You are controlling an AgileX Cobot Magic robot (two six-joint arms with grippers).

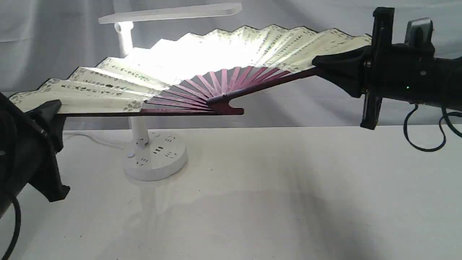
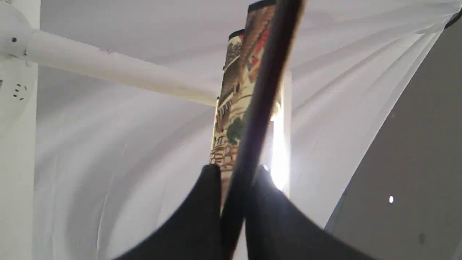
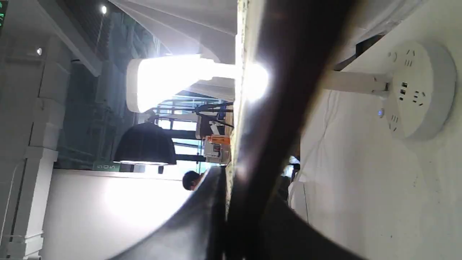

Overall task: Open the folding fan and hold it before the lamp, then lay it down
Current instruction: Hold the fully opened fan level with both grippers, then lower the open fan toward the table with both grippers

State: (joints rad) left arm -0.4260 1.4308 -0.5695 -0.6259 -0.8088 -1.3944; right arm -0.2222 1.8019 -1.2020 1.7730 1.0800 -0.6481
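We see the folding fan spread wide and held clear above the table, in front of the lit lamp, whose glow shines through the middle pleats; the left gripper is clamped on one dark end guard, the right gripper on the other; the fan spans between them.

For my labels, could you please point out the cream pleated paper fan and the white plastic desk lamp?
Cream pleated paper fan (image 1: 288, 47), exterior view, pleated leaf.
White plastic desk lamp (image 1: 168, 164), exterior view, round base.
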